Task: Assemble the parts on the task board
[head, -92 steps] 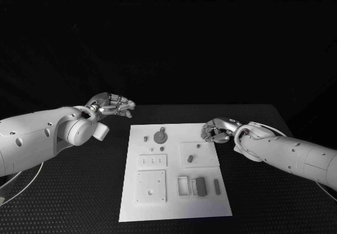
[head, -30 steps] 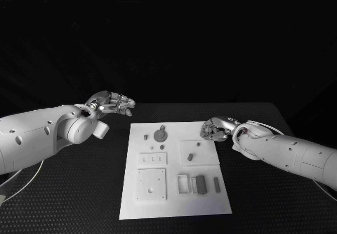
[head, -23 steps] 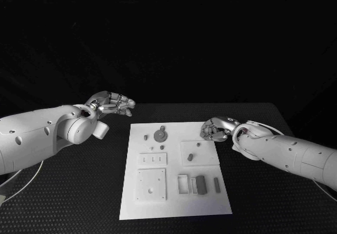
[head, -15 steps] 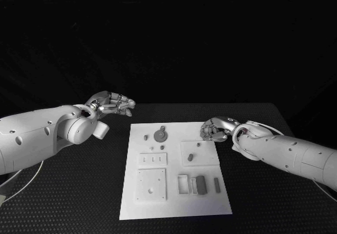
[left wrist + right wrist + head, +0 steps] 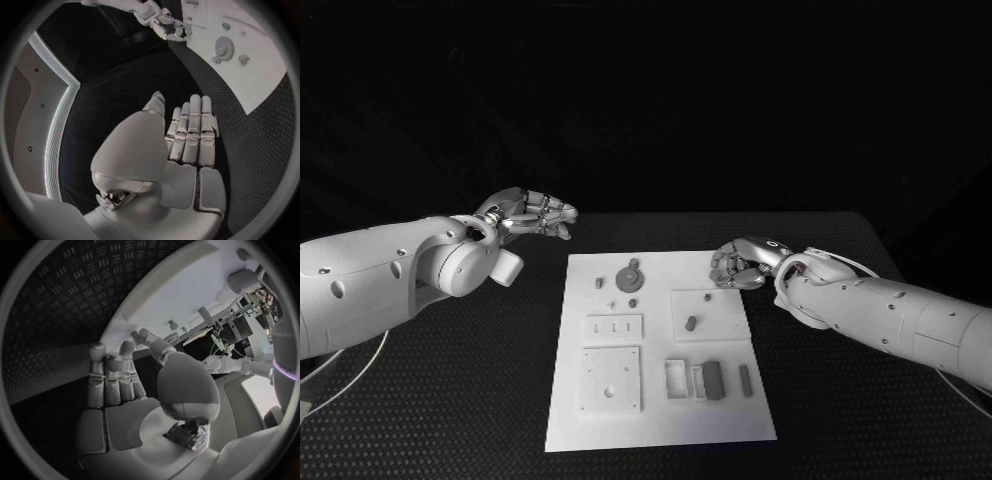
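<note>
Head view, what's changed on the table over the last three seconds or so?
The right hand has crept slightly toward the task board's right edge, near its far corner, holding nothing. The left hand stays raised off the board's far left corner, fingers curled. The parts, including the gear, lie where they were.

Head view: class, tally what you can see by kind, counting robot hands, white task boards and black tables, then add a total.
hands: 2 (left hand, right hand)
task board: 1
table: 1
Total: 4
</note>
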Robot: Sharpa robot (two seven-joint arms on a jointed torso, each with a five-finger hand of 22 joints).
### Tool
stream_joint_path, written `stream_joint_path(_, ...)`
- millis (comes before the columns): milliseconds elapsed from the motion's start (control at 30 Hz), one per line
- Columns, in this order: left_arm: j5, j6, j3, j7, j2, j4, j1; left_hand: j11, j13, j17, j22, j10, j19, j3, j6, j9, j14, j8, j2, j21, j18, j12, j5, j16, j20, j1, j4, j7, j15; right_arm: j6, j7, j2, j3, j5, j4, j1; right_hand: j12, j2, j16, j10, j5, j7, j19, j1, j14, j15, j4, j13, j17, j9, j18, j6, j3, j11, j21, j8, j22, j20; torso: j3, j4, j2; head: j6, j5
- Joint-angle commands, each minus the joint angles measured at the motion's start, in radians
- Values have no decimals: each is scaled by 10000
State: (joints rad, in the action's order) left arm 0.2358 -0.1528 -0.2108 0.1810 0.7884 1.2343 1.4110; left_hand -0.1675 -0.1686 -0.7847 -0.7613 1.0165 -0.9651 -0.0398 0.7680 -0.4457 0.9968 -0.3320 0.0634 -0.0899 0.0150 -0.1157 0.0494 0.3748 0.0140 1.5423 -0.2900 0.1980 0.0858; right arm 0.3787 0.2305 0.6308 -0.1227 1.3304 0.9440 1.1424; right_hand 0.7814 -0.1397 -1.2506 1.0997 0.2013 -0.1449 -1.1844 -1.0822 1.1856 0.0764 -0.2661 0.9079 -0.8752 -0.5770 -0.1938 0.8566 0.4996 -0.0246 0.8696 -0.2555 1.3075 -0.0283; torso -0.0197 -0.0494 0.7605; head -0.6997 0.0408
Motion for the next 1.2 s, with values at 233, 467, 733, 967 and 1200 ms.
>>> stream_joint_path(233, 27, 125, 6, 40, -11, 13, 5, -41, -13, -15, -13, 47, -57, 11, -71, -11, 62, 72, 8, 67, 21, 54, 11, -71, 4, -103, -13, 44, -2, -392, 258, 61, -15, 47, 147, -8, 155, 37, -72, -423, 24, 4, 63, -146, -43, 1, -178, 35, -17, -8, -680, -162, 54, -76, 89, 108, 219, -84, 1, 2, -1, -30, -14)
stream_joint_path(467, 28, 121, 6, 36, -2, 22, 5, -43, -13, -19, -14, 41, -58, 14, -78, -10, 63, 76, 11, 70, 21, 59, 11, -75, 4, -104, -12, 52, -2, -484, 299, 69, -29, 66, 151, -12, 216, 45, -113, -523, 23, 92, 140, -305, -133, 73, -213, 57, -41, -47, -680, -170, 68, 2, 116, 97, 226, -62, 7, 19, 3, -25, -29)
stream_joint_path(733, 30, 110, 6, 22, -11, 7, 5, -49, -11, -26, -17, 29, -61, 16, -92, -8, 65, 85, 12, 74, 21, 69, 12, -82, 4, -104, -12, 71, -2, -562, 334, 96, -32, 79, 192, -12, 283, 76, -151, -559, 25, 140, 178, -401, -175, 110, -221, 78, -56, -88, -680, -121, 71, 42, 147, 57, 228, -51, 8, 1, 0, -39, -13)
stream_joint_path(967, 31, 108, 6, 17, -4, 20, 5, -55, -10, -33, -20, 18, -63, 19, -112, -4, 68, 97, 18, 80, 22, 79, 11, -89, 4, -106, -12, 98, -2, -543, 311, 109, -35, 108, 162, -12, 327, 110, -171, -565, 26, 155, 189, -450, -189, 126, -221, 94, -61, -107, -680, -107, 75, 58, 168, 44, 228, -48, 9, 23, 3, -44, -19)
stream_joint_path(1200, 32, 89, 6, 11, 9, 25, 5, -56, -10, -37, -21, 17, -64, 18, -116, -4, 70, 99, 15, 82, 22, 81, 12, -93, 4, -103, -11, 103, -2, -539, 283, 124, -38, 148, 121, -13, 383, 184, -195, -579, 30, 162, 200, -551, -200, 136, -227, 111, -64, -130, -680, -93, 104, 66, 196, 30, 227, -51, 11, 13, 1, -42, -1)
